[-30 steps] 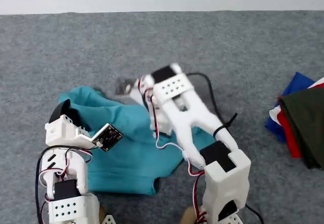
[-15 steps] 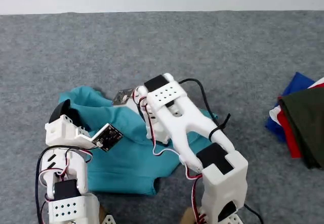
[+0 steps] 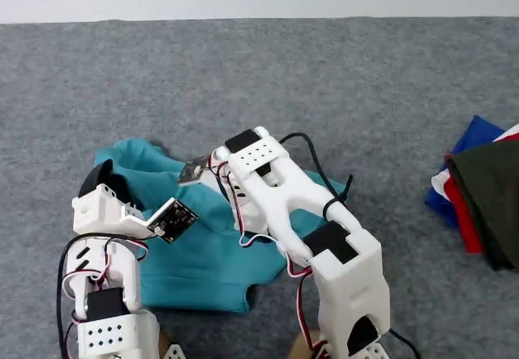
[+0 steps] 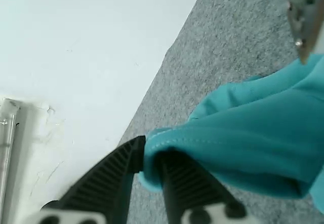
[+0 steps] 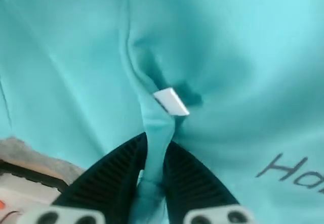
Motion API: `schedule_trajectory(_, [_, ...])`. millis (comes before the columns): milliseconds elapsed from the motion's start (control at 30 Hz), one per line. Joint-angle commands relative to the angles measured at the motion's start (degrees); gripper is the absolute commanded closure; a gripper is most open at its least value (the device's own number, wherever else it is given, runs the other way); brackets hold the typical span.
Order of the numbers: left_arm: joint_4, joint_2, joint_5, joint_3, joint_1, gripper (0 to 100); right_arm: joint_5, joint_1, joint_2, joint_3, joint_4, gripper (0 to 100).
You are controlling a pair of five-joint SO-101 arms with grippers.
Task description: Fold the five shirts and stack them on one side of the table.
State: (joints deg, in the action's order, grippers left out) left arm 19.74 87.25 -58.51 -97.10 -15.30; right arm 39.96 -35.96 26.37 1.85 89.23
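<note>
Pinching a hem of the teal shirt (image 4: 243, 143) in the left gripper (image 4: 150, 155), clamped tight. Squeezing a raised fold of that shirt in the right gripper (image 5: 154, 150). Lying rumpled on the grey table (image 3: 324, 75) between both arms, well apart from the folded stack (image 3: 486, 197) at the right side.

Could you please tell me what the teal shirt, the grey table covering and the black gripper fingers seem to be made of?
Teal shirt: soft matte knit fabric, perhaps cotton jersey; it drapes in loose folds and shows a stitched hem.
Grey table covering: likely felt or low-pile carpet; fuzzy, speckled, matte.
Black ribbed fingers of the left gripper: seemingly plastic, with fine moulded or printed ridges.
</note>
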Motion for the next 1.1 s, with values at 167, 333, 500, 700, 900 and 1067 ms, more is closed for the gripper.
schedule_trajectory(167, [-6.24,0.62,-0.26,1.54,-0.97,100,3.16,1.27,-14.90,0.70,4.35,98.7])
schedule_trajectory(333, [-14.51,0.62,-0.44,1.63,-1.14,100,3.16,1.80,-22.11,0.70,7.78,98.7])
schedule_trajectory(500, [-24.09,0.62,-0.35,3.74,-1.14,100,2.90,4.79,-29.93,0.79,8.48,98.7])
schedule_trajectory(700, [-33.58,0.62,-0.26,9.63,-0.88,100,2.73,9.98,-37.23,7.56,8.57,98.7])
schedule_trajectory(900, [-37.71,0.62,-0.18,20.09,-0.62,100,1.14,14.55,-43.38,17.49,10.86,98.7])
schedule_trajectory(1067, [-37.98,0.62,-0.26,28.26,-0.62,100,0.79,19.38,-49.36,23.47,13.32,98.7])
